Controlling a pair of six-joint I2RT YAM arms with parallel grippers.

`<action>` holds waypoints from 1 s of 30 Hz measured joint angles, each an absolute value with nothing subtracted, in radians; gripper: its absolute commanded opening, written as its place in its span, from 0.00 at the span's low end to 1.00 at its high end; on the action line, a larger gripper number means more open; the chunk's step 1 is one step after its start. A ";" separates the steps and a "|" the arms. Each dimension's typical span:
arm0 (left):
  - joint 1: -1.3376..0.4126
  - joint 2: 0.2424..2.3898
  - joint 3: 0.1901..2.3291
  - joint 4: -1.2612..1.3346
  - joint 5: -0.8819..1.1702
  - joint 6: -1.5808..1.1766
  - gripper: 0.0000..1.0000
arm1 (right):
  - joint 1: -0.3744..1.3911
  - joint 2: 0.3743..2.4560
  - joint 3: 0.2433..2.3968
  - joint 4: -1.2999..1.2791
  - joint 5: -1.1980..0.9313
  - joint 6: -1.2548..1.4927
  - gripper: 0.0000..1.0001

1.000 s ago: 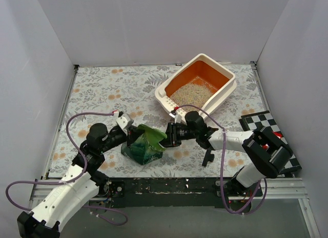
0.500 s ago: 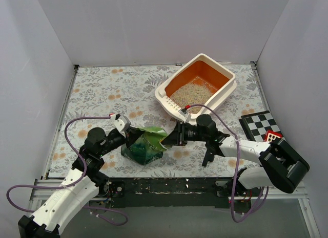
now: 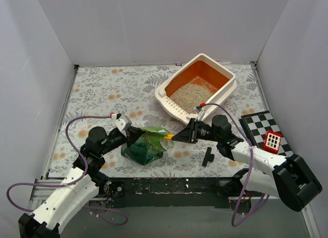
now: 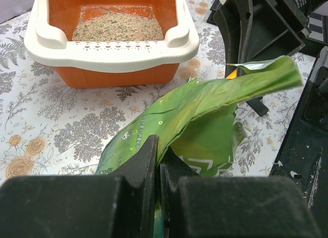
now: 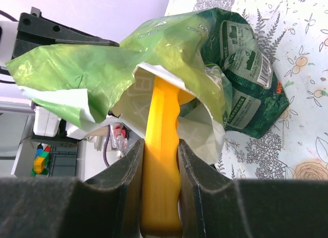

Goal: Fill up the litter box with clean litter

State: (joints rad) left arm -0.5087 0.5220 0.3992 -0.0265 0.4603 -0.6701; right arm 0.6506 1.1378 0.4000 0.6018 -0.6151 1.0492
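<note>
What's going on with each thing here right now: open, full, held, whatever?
litter box: upright, partly filled.
clean litter: loose patch on the box floor, orange showing around it.
green bag: slumped, mouth open.
yellow tool: held, front end inside the bag's mouth.
left gripper: shut on the green bag's edge.
right gripper: shut on the yellow tool.

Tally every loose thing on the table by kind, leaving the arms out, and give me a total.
litter box: 1
litter pile: 1
green bag: 1
yellow tool: 1
checkered board: 1
red-and-white block: 1
small black part: 1
Total: 7
</note>
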 measured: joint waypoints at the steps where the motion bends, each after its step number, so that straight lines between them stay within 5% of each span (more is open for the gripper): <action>1: -0.509 0.523 0.399 -0.025 0.461 -0.670 0.00 | 0.638 1.127 0.393 0.602 -0.624 1.052 0.01; 30: -0.509 0.536 0.395 -0.015 0.476 -0.670 0.00 | 0.396 0.764 0.133 0.581 -0.775 1.168 0.01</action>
State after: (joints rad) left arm -0.5087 0.5358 0.3946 -0.0151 0.4755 -0.6697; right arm 0.3958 0.7643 0.1333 0.5808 -0.7750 1.1683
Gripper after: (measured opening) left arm 0.011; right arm 0.332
